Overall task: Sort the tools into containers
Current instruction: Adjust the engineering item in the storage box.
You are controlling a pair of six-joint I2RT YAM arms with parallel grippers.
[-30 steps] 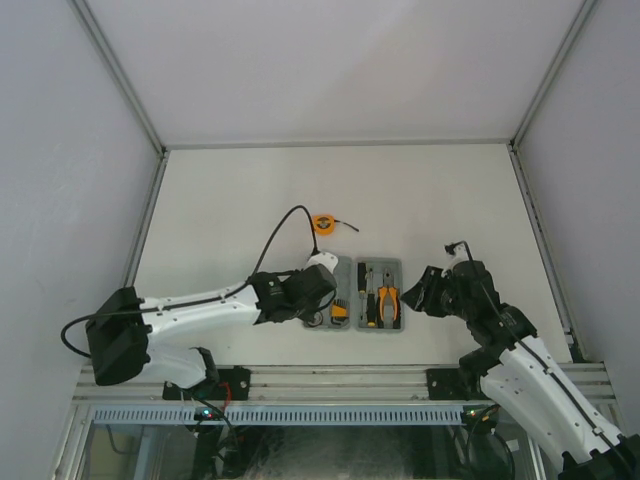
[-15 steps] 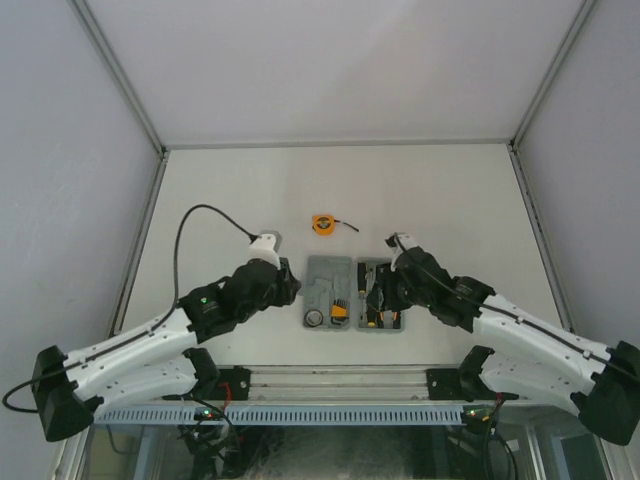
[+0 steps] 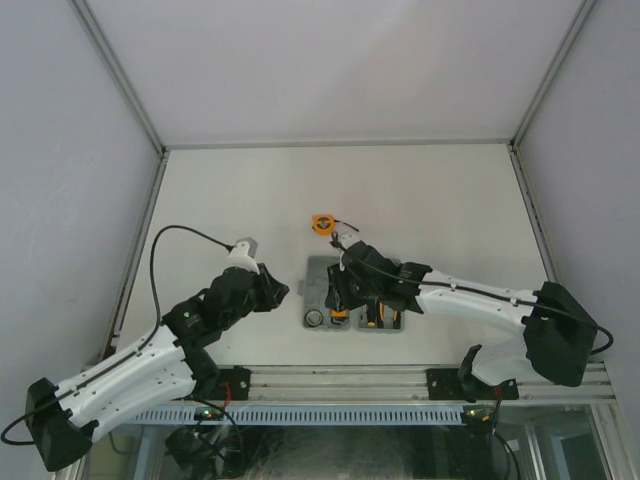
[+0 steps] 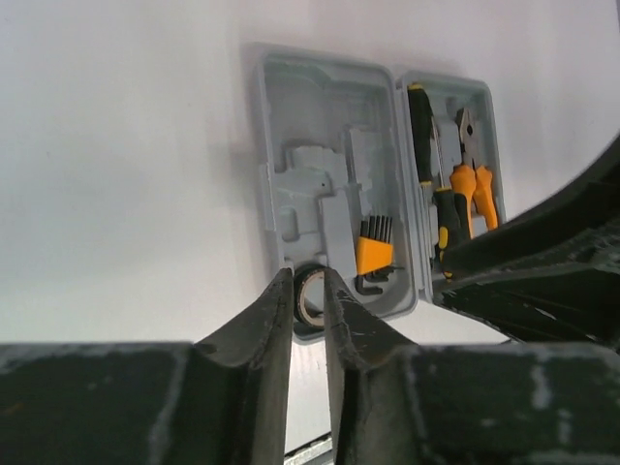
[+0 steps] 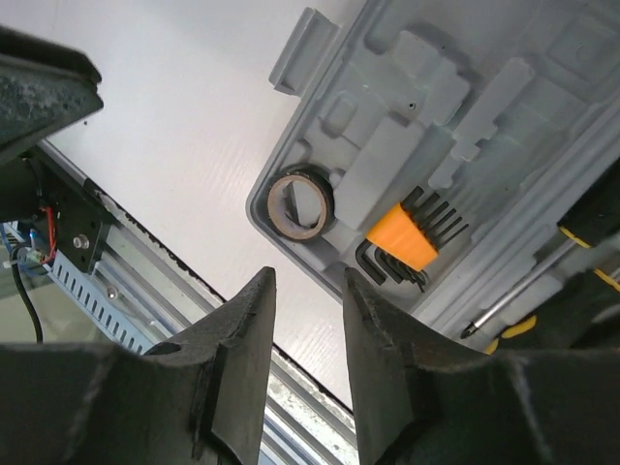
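Left gripper [image 4: 308,334]: jaws standing narrowly apart, gripping nothing, hovering left of grey tool case [image 3: 322,271]. Right gripper [image 5: 305,329]: jaws apart, empty, hanging over case's left half. Black ring [image 5: 298,205] and orange hex-key set [image 5: 418,232] sitting in left-half recesses. Pliers [image 4: 473,179] and screwdrivers [image 4: 426,145] lying in right half, partly hidden by right arm. Tape measure [image 3: 323,223] lying on table [image 3: 430,190], beyond case.

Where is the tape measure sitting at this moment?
In the top view the tape measure lies on the table just beyond the far edge of the grey tool case, outside it, apart from both grippers.
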